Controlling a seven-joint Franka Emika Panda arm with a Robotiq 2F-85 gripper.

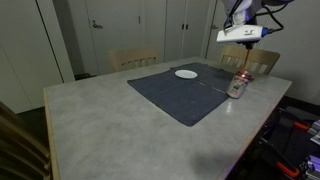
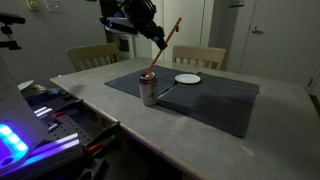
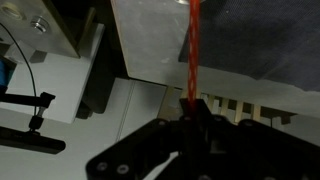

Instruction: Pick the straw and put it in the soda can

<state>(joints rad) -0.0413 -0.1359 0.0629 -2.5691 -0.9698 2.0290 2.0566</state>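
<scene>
long thin red-orange straw (image 2: 158, 57) held tilted, fingers (image 2: 155, 38) closed tight on it, lower end at small silver soda can (image 2: 148, 90), grey table (image 2: 200, 140), flat white round plate (image 2: 187, 79) near

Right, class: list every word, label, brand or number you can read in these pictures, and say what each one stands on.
No text can be read in any view.
Can: red markings on its side, too small and blurred to read.
Straw, plate, mat: no writing shows.

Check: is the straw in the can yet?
Cannot tell. The straw, tilted in the gripper, reaches the can; its opening is too small to see.
</scene>
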